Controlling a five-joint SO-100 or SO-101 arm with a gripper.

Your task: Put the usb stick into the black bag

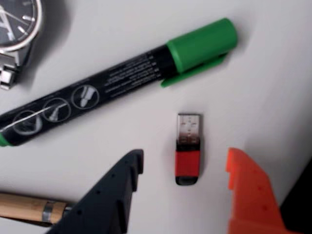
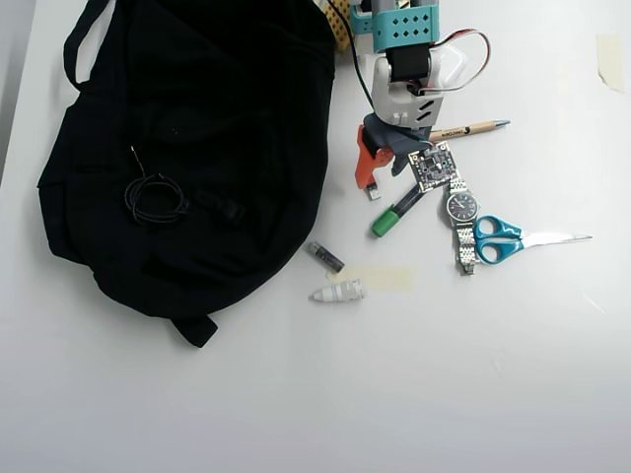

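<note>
Seen in the wrist view: the small usb stick with red plastic body and silver metal end (image 1: 187, 149), lying flat on the white bench (image 1: 263, 87), metal end pointing away from the camera, just between the two fingers of the gripper (image 1: 185, 170). Gripper spread wide, holding nothing, dark grey finger on the left of this view and orange finger on the right, neither touching the stick. Just beyond, a thick black marker with green cap (image 1: 117, 80), near but apart from the stick; a steel wristwatch with dark dial (image 1: 14, 29) in the upper left corner; a wooden pen (image 1: 27, 207) at the lower left. In the overhead view, the large black fabric bag (image 2: 197, 148) close by to the left of the gripper (image 2: 380, 177), with the usb stick (image 2: 374, 193) hardly visible under the orange finger. Probably very light, stiff and hard, with smooth sides, so likely to slip or to turn if pinched off centre. Best taken across the red body, on its two long sides, not on the polished metal end. Also thin and low on the bench, so fingers to be lowered almost to the surface before closing.
</note>
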